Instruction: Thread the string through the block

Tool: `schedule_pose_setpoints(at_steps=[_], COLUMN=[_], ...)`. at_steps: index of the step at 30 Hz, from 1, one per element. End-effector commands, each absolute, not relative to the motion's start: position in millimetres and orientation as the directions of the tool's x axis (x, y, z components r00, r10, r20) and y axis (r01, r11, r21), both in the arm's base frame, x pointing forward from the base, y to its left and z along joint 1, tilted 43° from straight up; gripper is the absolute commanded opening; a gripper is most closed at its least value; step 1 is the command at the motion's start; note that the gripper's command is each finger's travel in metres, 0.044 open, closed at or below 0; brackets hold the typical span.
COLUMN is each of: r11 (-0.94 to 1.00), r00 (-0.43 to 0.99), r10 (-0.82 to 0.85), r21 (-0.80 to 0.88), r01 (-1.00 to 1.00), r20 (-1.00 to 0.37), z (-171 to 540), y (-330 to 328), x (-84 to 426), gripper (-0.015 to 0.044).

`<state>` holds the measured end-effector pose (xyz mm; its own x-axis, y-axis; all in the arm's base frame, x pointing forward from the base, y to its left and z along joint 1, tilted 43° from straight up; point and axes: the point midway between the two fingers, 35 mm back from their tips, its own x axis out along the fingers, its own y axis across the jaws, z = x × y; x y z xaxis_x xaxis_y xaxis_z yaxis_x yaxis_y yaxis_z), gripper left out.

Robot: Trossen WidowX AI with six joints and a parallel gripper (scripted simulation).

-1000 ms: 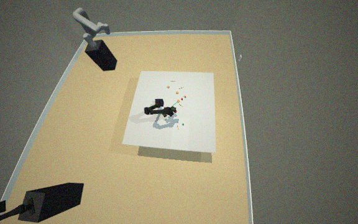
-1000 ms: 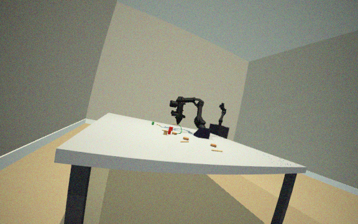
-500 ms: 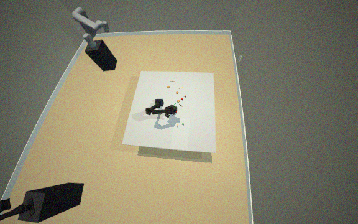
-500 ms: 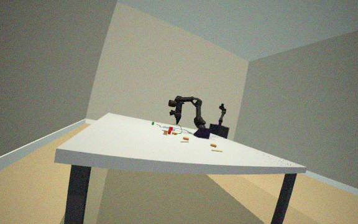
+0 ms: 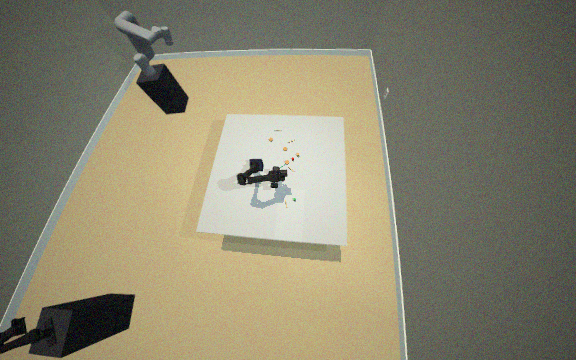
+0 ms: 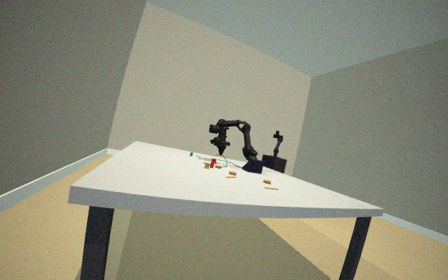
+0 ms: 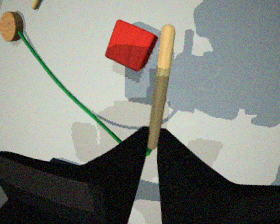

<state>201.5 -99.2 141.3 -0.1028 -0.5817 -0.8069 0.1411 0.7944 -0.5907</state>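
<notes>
I've got the fingers (image 6: 221, 154) nearly closed, pinching the string's stick (image 6: 216, 155) (image 7: 162, 82) above the table (image 6: 150, 175) (image 7: 56, 125). Stick's picked up, so I'd say lining up with the block's hole comes next.

Top view: set high above the room, well back, looking steeply down; the whole white tabletop (image 5: 313, 215) (image 6: 169, 194) (image 7: 56, 120) lies in frame. Exterior view: outside the tabletop's near edge, just above its level, looking across toward the black robot arm (image 5: 259, 178) (image 6: 246, 136) and a room corner. Wrist view: close in, looking past the end effector (image 5: 277, 177) (image 6: 222, 151) (image 7: 152, 131) down onto the tabletop. Top and exterior share the arm and whole tabletop; wrist and exterior share a red block (image 6: 212, 161) (image 7: 131, 45).
</notes>
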Motion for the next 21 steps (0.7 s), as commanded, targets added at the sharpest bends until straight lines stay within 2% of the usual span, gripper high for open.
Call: schedule_pose_setpoints(at_steps=[1, 21], r11=[0.814, 0.753], r00=[-0.110, -0.142], r10=[-0.574, -0.559], r21=[-0.581, -0.429], r01=[0.034, -0.499], r20=[-0.811, -0.817], z=[139, 128], y=[-96, -83], x=[207, 226], gripper=[0.0000, 0.0000])
